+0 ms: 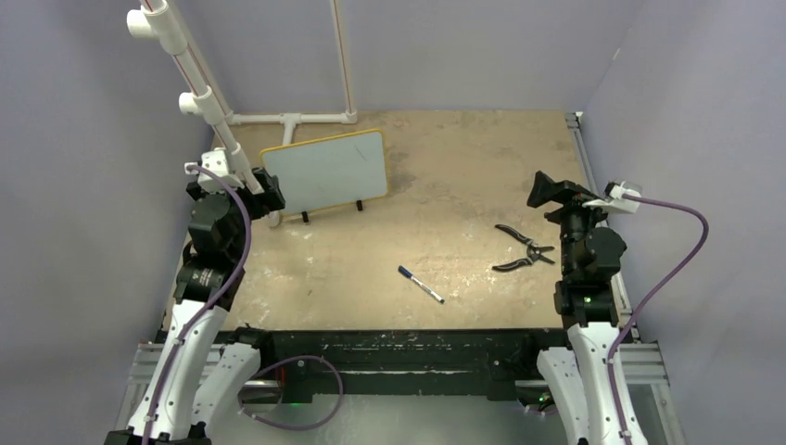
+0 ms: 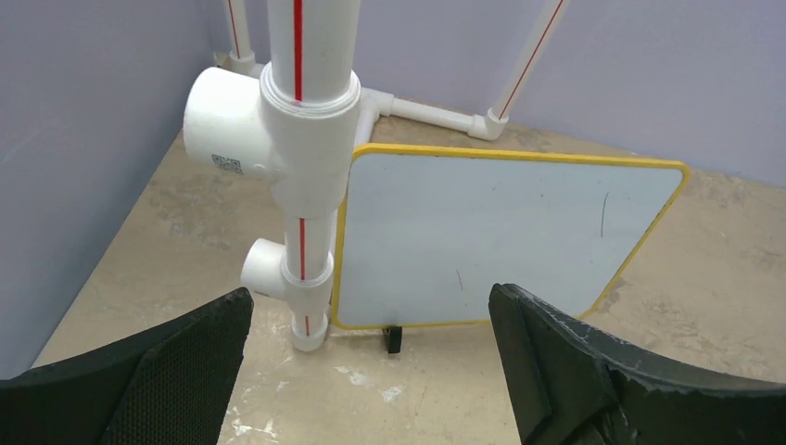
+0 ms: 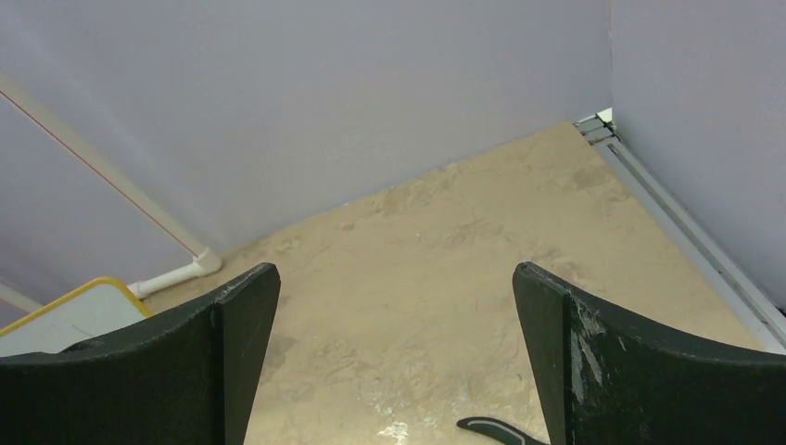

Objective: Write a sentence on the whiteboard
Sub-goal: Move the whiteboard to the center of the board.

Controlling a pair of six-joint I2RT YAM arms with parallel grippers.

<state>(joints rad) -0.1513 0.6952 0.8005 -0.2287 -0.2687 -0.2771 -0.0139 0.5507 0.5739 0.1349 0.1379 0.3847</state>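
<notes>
The whiteboard (image 1: 326, 171) stands tilted on two black feet at the back left, its frame yellow. Its white face (image 2: 500, 232) carries only a couple of faint thin strokes; the sentence does not show on it. One corner of it appears in the right wrist view (image 3: 69, 315). A blue-capped marker (image 1: 421, 285) lies on the table in the middle front, apart from both arms. My left gripper (image 1: 273, 193) (image 2: 371, 306) hangs open just in front of the board's lower left, holding nothing. Far right, my right gripper (image 1: 549, 190) (image 3: 394, 278) is open and holds nothing.
A white PVC pipe frame (image 1: 199, 97) (image 2: 301, 139) rises close to the left gripper and the board's left edge. Black pliers (image 1: 522, 248) (image 3: 491, 429) lie on the table beneath the right gripper. Purple walls close in the sides and back.
</notes>
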